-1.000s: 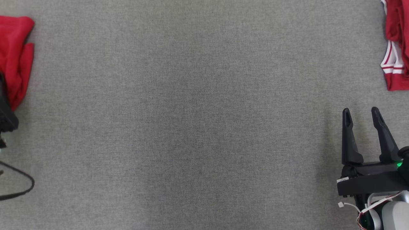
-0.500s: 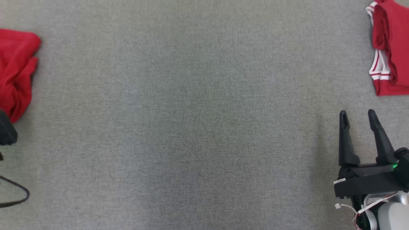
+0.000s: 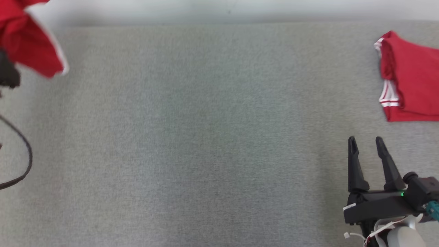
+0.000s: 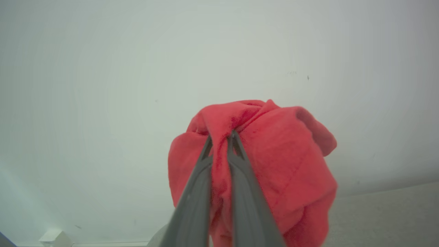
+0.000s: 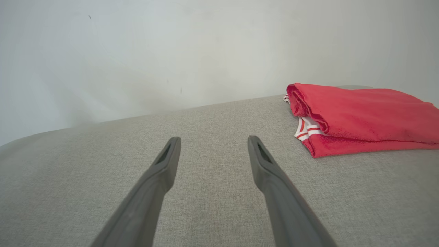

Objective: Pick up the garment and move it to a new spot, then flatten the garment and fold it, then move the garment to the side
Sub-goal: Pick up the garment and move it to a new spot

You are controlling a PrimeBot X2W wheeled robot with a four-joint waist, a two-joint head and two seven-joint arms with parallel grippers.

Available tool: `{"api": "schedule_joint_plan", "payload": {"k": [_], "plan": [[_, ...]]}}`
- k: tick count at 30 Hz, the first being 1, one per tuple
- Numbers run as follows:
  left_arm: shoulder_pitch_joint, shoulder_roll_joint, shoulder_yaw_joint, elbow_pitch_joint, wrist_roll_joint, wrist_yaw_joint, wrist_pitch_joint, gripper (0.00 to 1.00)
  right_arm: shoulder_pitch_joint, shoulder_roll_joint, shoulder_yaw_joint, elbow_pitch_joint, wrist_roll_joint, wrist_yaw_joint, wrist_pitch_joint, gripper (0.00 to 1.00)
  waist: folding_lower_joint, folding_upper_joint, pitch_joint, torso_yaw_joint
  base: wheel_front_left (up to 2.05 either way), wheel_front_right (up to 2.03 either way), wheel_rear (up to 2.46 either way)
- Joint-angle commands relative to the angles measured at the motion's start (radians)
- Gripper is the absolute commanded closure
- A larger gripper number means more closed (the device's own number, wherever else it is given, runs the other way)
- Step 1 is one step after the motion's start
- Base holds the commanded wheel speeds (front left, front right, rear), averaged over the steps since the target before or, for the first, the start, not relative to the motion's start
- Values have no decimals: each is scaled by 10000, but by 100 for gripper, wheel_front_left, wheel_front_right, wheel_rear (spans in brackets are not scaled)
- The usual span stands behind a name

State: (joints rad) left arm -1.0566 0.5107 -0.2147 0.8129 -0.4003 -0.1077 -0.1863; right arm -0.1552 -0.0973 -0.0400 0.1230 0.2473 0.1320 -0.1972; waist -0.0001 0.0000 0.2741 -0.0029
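Note:
A crumpled red garment (image 4: 274, 161) hangs bunched around my left gripper (image 4: 221, 137), which is shut on a fold of it, lifted off the grey surface with a pale wall behind. In the head view the same garment (image 3: 31, 44) shows at the top left corner, with part of the dark left gripper body at the left edge. My right gripper (image 3: 365, 142) stands open at the lower right, low over the grey cloth surface (image 3: 205, 137), nothing between its fingers (image 5: 164, 164).
A second red garment with white stripes (image 3: 410, 82) lies folded at the right edge, just beyond the right gripper, also the folded garment (image 5: 360, 113) in the right wrist view. A dark cable (image 3: 20, 151) loops at the left edge. A pale wall (image 3: 219, 10) bounds the far side.
My left gripper has shut on the red garment and lifted it off the surface. The head camera has tilted, so the whole picture has shifted down; the right gripper stays open.

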Motion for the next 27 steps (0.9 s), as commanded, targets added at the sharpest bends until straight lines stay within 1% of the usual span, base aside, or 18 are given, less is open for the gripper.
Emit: {"api": "schedule_joint_plan", "payload": {"k": [1, 6, 9, 13, 14, 18, 20, 23, 27], "plan": [[-142, -50, -128, -410, 122, -47, 20, 100, 139, 43, 8, 111, 93, -31, -100, 0, 1, 0, -446, -244, 0, 0, 0], [-52, -395, -528, -2383, 78, -63, 614, 100, 178, 185, 85, 517, 274, -31, -334, 0, 1, 0, -760, -846, 0, 0, 0], [185, -743, -787, -3521, -61, -38, 1119, 100, 215, 267, 170, 745, 360, -31, -430, 0, 1, 0, -882, -1290, 0, 0, 0], [602, -1413, -1183, -4668, -237, 148, 1552, 100, 280, 336, 286, 1004, 422, -31, -541, 0, 1, 0, -989, -1883, 0, 0, 0], [879, -1774, -1343, -5066, -345, 292, 1666, 100, 259, 357, 292, 1082, 445, -31, -591, 0, 1, 0, -990, -2167, 0, 0, 0], [1659, -2472, -1795, -5388, -569, 478, 1781, 100, 249, 388, 226, 1191, 498, -31, -634, 0, 1, 0, -1013, -2566, 0, 0, 0], [2055, -2705, -2018, -5365, -568, 581, 1772, 100, 279, 401, 214, 1231, 513, -31, -656, 0, 1, 0, -1021, -2680, 0, 0, 0], [2685, -3052, -2399, -5195, -583, 611, 1673, 100, 322, 413, 162, 1260, 542, -31, -668, 0, 1, 0, -995, -2739, 0, 0, 0], [3576, -3341, -2899, -4781, -459, 668, 1478, 100, 317, 431, 111, 1277, 553, -31, -683, 0, 1, 0, -897, -2680, 0, 0, 0]]}}
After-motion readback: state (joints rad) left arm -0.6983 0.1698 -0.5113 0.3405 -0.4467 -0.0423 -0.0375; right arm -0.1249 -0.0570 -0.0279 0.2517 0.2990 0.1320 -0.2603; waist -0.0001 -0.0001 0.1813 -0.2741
